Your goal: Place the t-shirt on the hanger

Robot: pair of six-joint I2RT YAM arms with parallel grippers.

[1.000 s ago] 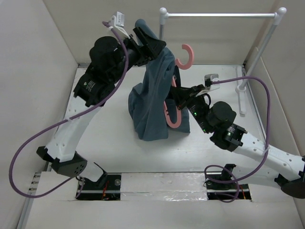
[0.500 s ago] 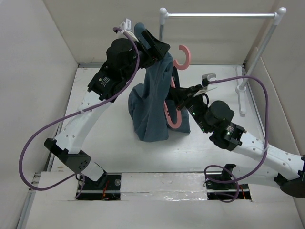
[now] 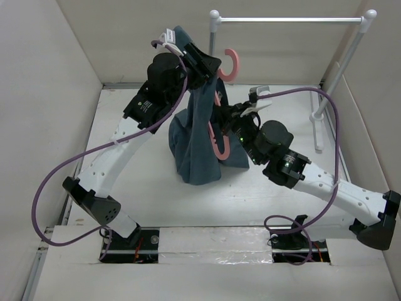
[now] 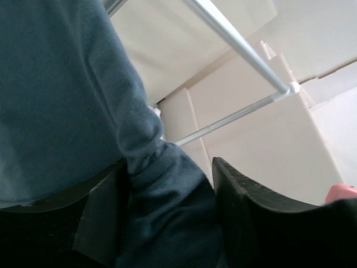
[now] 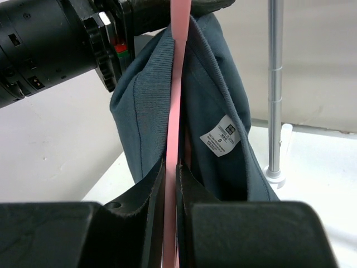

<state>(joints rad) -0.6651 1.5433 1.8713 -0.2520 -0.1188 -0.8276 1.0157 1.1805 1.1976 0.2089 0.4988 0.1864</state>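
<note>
Our right claw is clamped on the hanger, whose arm runs up inside the neck of the raised t-shirt. Beyond, fabric bunches between the fingers of our left claw; pinched or merely draped, we cannot tell. We should feed the hanger slowly, collar spread wide.

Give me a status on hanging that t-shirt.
Done: the hanger sits inside the t-shirt neck opening. In hand: right fingers clamp the hanger; left fingers hold shirt fabric up high. Left: seating the shoulders over the hanger arms; the lower part lies bunched on the table.
</note>
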